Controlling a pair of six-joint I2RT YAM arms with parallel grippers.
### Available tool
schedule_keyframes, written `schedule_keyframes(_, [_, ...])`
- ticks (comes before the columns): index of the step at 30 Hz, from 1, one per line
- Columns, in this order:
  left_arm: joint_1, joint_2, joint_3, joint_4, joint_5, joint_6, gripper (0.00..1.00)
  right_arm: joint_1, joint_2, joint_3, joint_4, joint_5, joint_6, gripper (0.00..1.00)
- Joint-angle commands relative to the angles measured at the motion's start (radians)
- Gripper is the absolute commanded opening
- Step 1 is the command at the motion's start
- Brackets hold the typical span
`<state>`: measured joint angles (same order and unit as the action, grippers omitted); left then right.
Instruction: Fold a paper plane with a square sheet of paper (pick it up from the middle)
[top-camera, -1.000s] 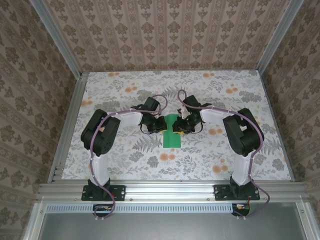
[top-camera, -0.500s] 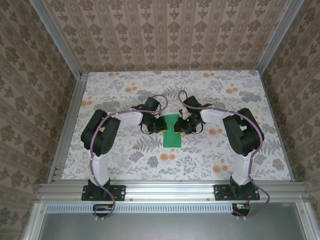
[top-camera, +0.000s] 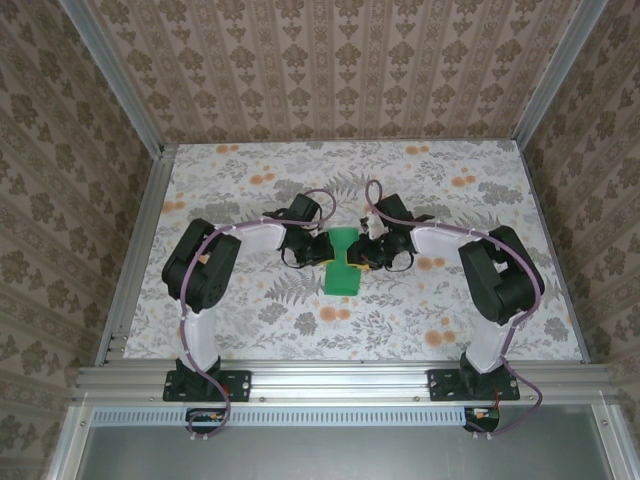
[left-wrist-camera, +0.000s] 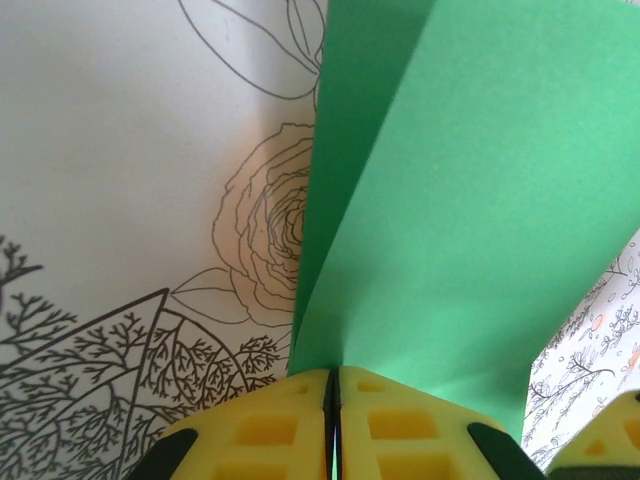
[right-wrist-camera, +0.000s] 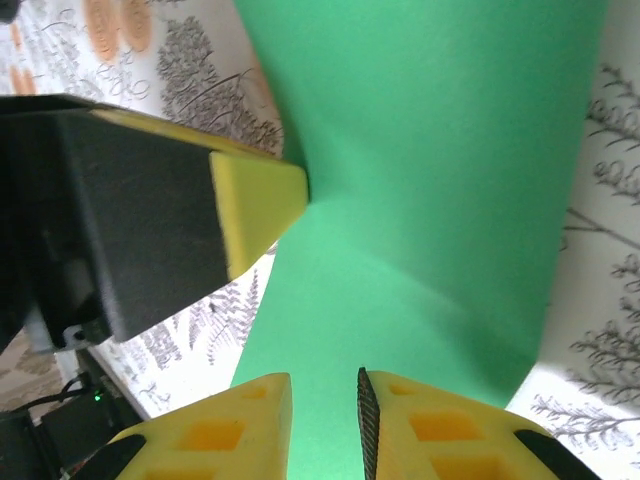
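The green sheet of paper (top-camera: 342, 276) lies mid-table as a folded oblong strip, with no pointed paper plane form in view. In the left wrist view one layer of the paper (left-wrist-camera: 470, 230) rises as a flap above the cloth. My left gripper (top-camera: 326, 250) (left-wrist-camera: 333, 385) is shut on the paper's left edge. My right gripper (top-camera: 357, 255) (right-wrist-camera: 325, 400) hovers at the paper's (right-wrist-camera: 430, 180) right side, jaws a small gap apart with green paper showing beyond the gap. The left gripper's yellow finger (right-wrist-camera: 255, 195) touches the paper opposite.
The table (top-camera: 250, 310) wears a floral cloth. Aluminium rails (top-camera: 340, 380) frame it, and patterned walls close in the back and both sides. Both arm bases are bolted at the near edge.
The right arm's elbow has swung outward to the right and its gripper has turned slightly at the paper. The left arm and its grip have stayed put.
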<state>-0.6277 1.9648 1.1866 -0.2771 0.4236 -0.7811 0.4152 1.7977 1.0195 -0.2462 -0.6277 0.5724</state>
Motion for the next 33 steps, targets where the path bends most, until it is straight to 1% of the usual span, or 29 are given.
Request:
schedule_keyframes(1, [0.003,0.055,-0.004,-0.080,-0.088,0.025,0.12,0.006,-0.024,-0.064,0.056,-0.070,0.057,0.27])
schedule_keyframes(12, [0.002,0.057,-0.004,-0.079,-0.105,0.016,0.13,0.011,-0.065,-0.193,0.162,-0.135,0.126,0.26])
schedule_keyframes(16, [0.003,0.059,-0.005,-0.079,-0.106,0.015,0.13,0.011,-0.075,-0.219,0.175,-0.130,0.130,0.27])
schedule_keyframes(24, [0.003,0.057,-0.010,-0.075,-0.105,0.010,0.13,0.014,-0.047,-0.239,0.200,-0.128,0.141,0.26])
schedule_keyframes(29, [0.003,0.040,-0.010,-0.048,-0.072,0.010,0.16,0.014,-0.035,-0.240,0.213,-0.112,0.153,0.27])
schedule_keyframes(33, [0.003,-0.004,-0.027,0.020,-0.023,0.008,0.23,0.015,-0.033,-0.239,0.229,-0.104,0.169,0.27])
